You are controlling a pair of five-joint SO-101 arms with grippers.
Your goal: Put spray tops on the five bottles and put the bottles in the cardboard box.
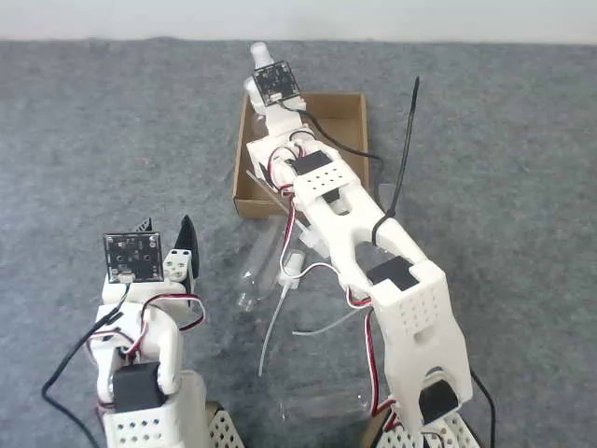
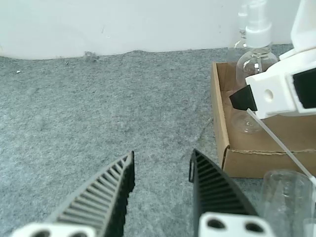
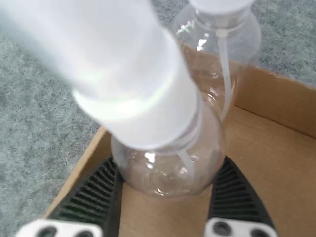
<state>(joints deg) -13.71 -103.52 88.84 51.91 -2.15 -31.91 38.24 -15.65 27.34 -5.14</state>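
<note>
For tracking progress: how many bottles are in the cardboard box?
2. One bottle in the right gripper, at the cardboard box's far corner; another bottle beside it. The arm may hide more.

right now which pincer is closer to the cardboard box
Right. The right pincer is over the cardboard box, opening around a bottle. The left pincer is open above the carpet, off to the box's side.

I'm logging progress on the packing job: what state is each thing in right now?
cardboard box: open-topped.
left gripper: open, empty.
right gripper: opening around first bottle.
first bottle: capped, inside cardboard box.
second bottle: capped, upright in box.
third bottle: uncapped, lying on carpet.
loose spray top: unattached, lying beside third bottle.
</note>
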